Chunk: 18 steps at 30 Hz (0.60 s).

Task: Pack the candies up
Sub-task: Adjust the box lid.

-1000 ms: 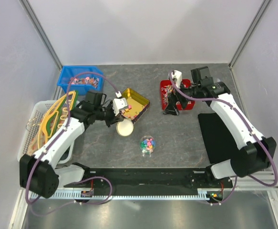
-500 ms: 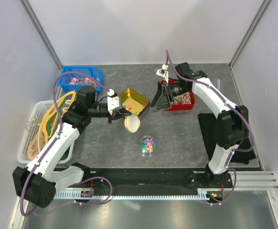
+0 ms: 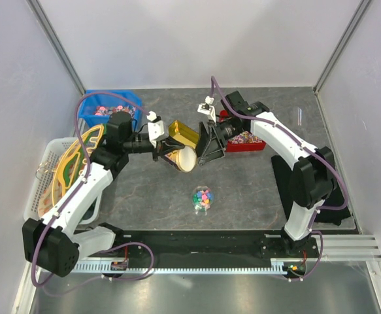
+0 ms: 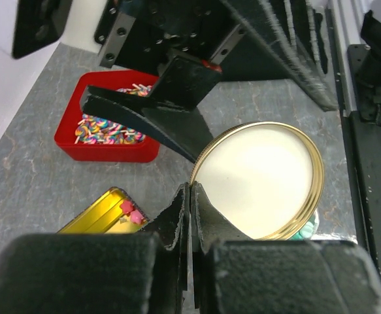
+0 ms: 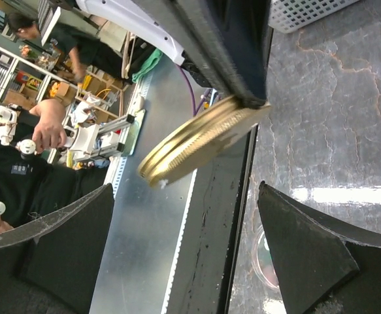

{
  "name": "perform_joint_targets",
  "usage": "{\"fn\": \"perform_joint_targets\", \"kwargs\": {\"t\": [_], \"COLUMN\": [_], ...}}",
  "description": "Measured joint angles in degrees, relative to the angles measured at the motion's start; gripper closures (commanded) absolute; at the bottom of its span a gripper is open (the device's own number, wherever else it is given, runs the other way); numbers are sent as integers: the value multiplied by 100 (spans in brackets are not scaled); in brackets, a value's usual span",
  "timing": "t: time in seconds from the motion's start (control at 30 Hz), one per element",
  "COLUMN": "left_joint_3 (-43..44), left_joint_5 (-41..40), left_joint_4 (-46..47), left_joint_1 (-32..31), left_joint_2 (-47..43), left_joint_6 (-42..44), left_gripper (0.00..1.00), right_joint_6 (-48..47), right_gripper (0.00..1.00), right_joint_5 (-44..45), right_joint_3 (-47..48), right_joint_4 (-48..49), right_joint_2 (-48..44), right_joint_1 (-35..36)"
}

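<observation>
The candies (image 3: 203, 195), small and mixed in colour, fill a clear round jar (image 3: 203, 199) in the middle of the table. A few pink and red ones (image 4: 132, 212) lie in the yellow tin (image 3: 184, 134). My left gripper (image 3: 171, 156) (image 4: 191, 187) is shut on the rim of a gold lid (image 3: 186, 159) (image 4: 262, 180), held tilted in the air above and behind the jar. My right gripper (image 3: 211, 148) (image 5: 186, 188) is open, right next to the lid (image 5: 200, 142) on its right side. The lid sits edge-on just ahead of its fingers (image 5: 59, 255).
A red bin (image 3: 250, 144) (image 4: 105, 150) of wrapped sweets stands behind the right gripper. A blue bin (image 3: 109, 106) sits at the back left, a white basket (image 3: 44, 175) at the left edge, a black mat (image 3: 296, 183) on the right.
My left gripper has carried the lid to the right and away from me, tilting it. My right arm has swung left from the red bin to the lid, jaws staying open.
</observation>
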Motion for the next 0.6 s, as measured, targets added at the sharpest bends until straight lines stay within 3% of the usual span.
{"fn": "perform_joint_targets", "kwargs": {"t": [0.23,0.5,0.6], "left_joint_3": [210,223,223], "left_joint_5": [-540,-844,-861], "left_joint_4": [-181,-369,-391], "left_joint_1": [-90,-162,-170], "left_joint_2": [186,424,459], "left_joint_6": [-13,-13,-13], "left_gripper": [98,98,98], "right_joint_6": [229,1239,1386], "right_gripper": [8,19,30], "right_joint_5": [461,1860,2236], "right_joint_3": [11,11,11], "right_joint_4": [184,1165,1325], "right_joint_2": [-118,-271,-278], "right_joint_1": [26,420,496]}}
